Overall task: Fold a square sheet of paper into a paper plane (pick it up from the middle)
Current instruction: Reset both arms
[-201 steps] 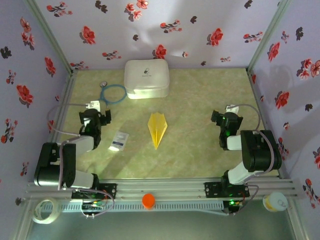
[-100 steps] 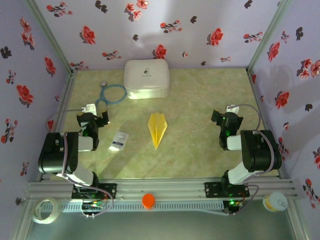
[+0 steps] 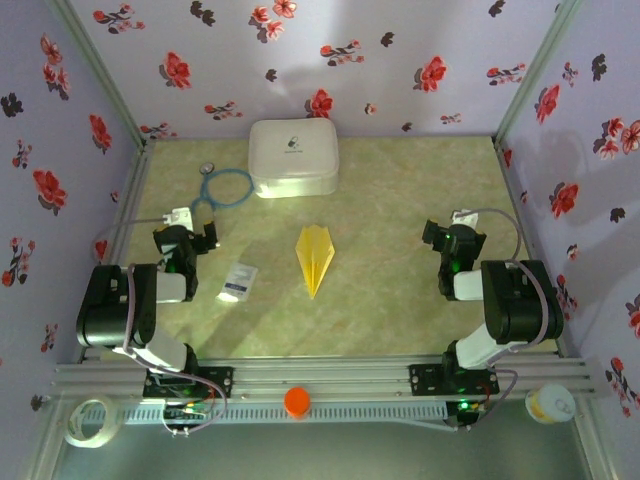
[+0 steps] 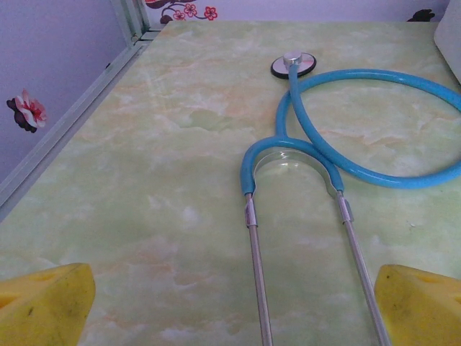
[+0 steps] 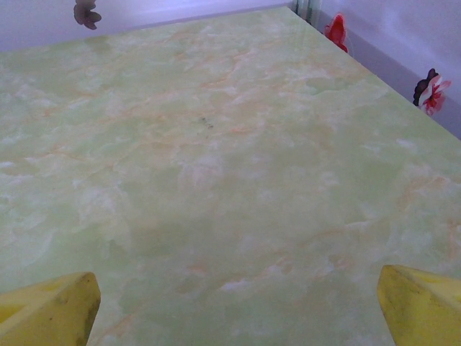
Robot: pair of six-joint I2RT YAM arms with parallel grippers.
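The yellow paper lies folded into a narrow pointed paper plane (image 3: 316,258) with a centre crease, flat on the middle of the green table, its tip toward the near edge. My left gripper (image 3: 198,228) rests at the left, well apart from the plane; in the left wrist view the left gripper (image 4: 232,308) is open, its yellow pads (image 4: 47,306) wide apart with nothing held. My right gripper (image 3: 450,234) rests at the right, equally far from the plane. The right wrist view shows the right gripper (image 5: 234,308) open over bare table.
A white rounded case (image 3: 292,158) stands at the back. A blue stethoscope (image 3: 224,186) lies just ahead of the left gripper, its metal tubes (image 4: 258,281) running between the fingers. A small white packet (image 3: 238,281) lies left of the plane. Flowered walls enclose the table.
The left forearm has shifted away from the near edge, and its gripper has shifted slightly left and toward that edge. The plane and the right arm have not moved.
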